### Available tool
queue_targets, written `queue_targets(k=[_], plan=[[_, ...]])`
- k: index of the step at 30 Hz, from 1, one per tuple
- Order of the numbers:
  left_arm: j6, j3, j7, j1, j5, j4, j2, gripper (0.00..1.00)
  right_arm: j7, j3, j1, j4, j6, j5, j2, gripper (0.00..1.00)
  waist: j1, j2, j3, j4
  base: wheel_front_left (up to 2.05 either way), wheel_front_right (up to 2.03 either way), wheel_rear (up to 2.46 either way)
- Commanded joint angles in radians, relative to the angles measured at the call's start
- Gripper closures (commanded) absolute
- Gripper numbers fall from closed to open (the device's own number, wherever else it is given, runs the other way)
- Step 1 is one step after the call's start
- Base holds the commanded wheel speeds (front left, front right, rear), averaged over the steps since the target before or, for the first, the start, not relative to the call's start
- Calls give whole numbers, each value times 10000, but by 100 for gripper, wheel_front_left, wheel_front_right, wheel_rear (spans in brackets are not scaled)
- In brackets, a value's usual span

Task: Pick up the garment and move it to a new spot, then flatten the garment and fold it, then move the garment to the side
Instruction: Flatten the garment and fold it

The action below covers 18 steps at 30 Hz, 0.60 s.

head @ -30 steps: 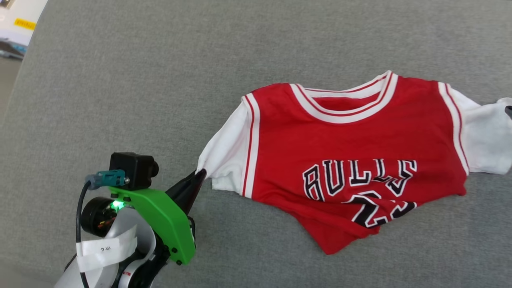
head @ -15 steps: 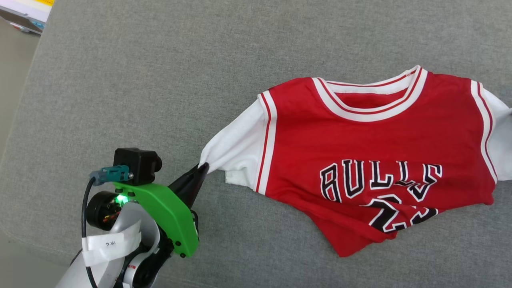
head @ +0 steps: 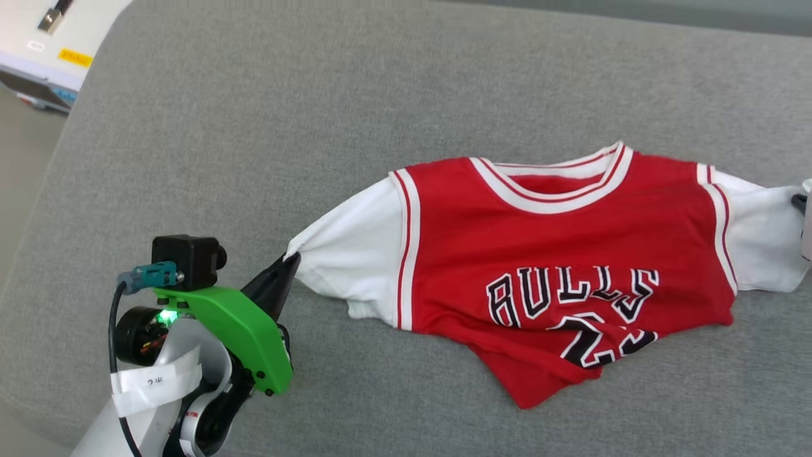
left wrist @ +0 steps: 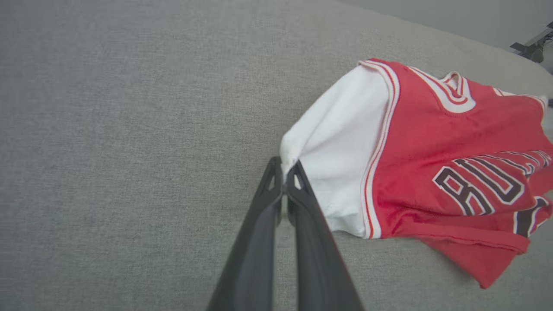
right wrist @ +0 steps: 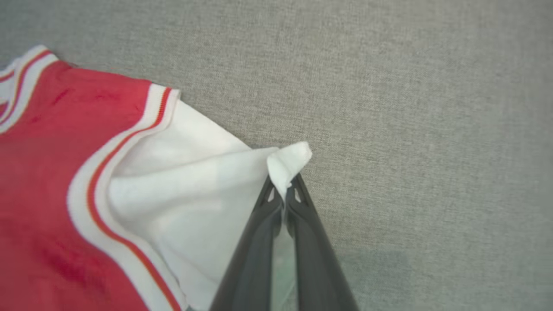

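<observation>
Nearest, at the lower left of the head view, the left arm's wrist carried a green bracket (head: 238, 333), a small black camera (head: 187, 259) and a white tape label (head: 152, 388). Just past them the left gripper (head: 287, 261) had its two dark fingers pressed together, pinching the tip of a white sleeve of the jersey (head: 558, 254). The left wrist view showed the same pinch: fingers closed with cloth bunched at the tips, and the sleeve drawn out to a point.

The jersey lay front-up on the grey cushion (head: 254, 127), spread sideways across the middle and right of the head view. Its collar pointed to the far side. The lower hem was rumpled and pulled into a point on the near side. Black "BULLS" lettering was readable; the number under it was creased and partly folded in.

At the right edge of the head view the other white sleeve ended at the right gripper (head: 799, 202), which was barely in frame there. In the right wrist view that gripper (right wrist: 284, 185) was closed tight on the sleeve's corner, with a small flap of white cloth sticking out above the fingertips.

Farthest, at the upper left beyond the cushion, a white unit (head: 44, 38) with a yellow label stood on pale floor (head: 19, 165).
</observation>
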<state>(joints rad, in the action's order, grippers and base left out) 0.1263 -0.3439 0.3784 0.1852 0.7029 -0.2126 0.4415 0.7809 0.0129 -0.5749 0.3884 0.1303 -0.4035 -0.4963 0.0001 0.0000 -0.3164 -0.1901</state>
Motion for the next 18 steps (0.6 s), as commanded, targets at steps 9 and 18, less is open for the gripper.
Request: queue_targets(k=[9,18], plan=[[288,468,-546,-103,-327,-10,262,100,-1602,-297,549,-787,4,-863,-610,100,-1,0,1865,786,0,0,0],[495,1162,-1123,-6,-517,-400,617,100,-2222,10,918,-2130,4,-1400,-906,100,-1,0,2598,1164,0,0,0]])
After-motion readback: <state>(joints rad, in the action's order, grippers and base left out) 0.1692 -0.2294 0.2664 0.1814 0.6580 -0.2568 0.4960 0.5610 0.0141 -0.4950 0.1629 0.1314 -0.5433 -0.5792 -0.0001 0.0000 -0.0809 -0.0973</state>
